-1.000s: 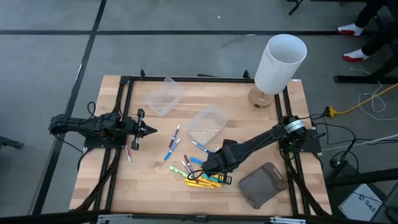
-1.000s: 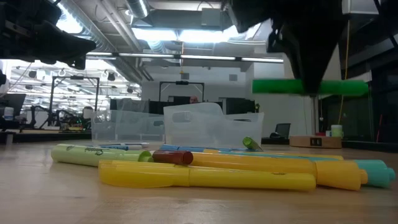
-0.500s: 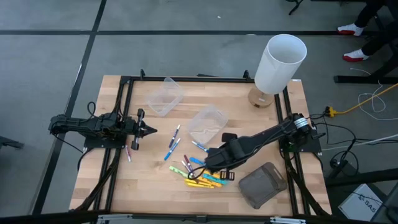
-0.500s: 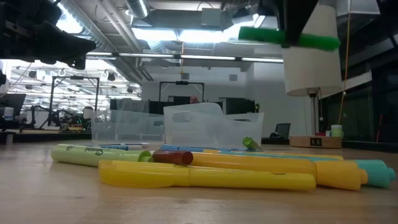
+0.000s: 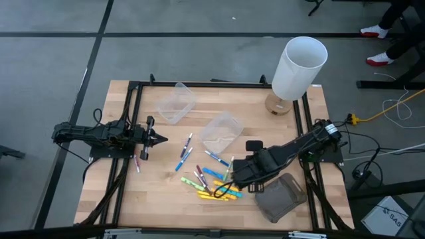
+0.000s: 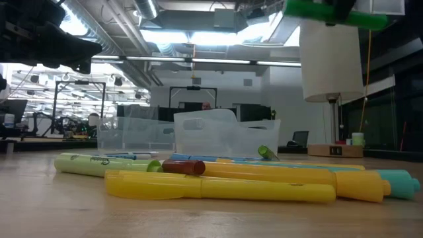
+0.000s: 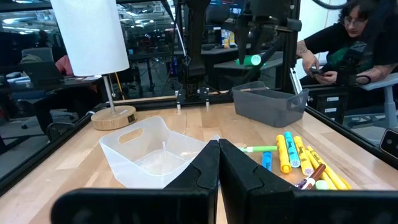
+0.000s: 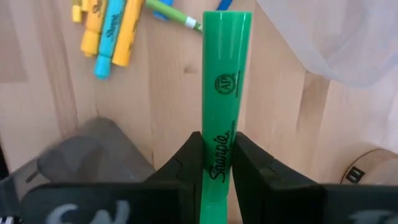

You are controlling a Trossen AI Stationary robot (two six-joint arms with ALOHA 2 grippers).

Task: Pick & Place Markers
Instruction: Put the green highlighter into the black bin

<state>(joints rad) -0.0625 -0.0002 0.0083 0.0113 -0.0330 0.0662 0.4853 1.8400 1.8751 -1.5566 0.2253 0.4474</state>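
Observation:
My right gripper (image 5: pixel 234 176) hangs high over the pile of markers (image 5: pixel 216 187), shut on a green marker (image 8: pixel 226 74). That marker also shows at the top of the low view (image 6: pixel 334 13). The pile holds yellow, light blue and green markers lying flat on the wood. Blue-capped white markers (image 5: pixel 185 154) lie left of it. My left gripper (image 5: pixel 159 138) waits shut and level at the table's left side. My right gripper pinches the green marker's labelled barrel (image 8: pixel 219 144) between its two fingers (image 8: pixel 186 163). The fingers come from above, pointing steeply down, and lie across the marker. The marker hangs clear of the table, nearly level, one end slightly lower.
Two clear tubs (image 5: pixel 176 103) (image 5: pixel 220 131) stand at the far middle of the table. A grey tub (image 5: pixel 280 197) sits near the right front. A white lamp (image 5: pixel 299 66) stands at the far right corner. One marker (image 5: pixel 137 162) lies by the left arm. A person sits beyond the table (image 7: pixel 348 37).
My right gripper has risen with the green marker and shifted a little toward the table's right edge, rolling slightly. The marker has climbed well above the pile and stays close to level.

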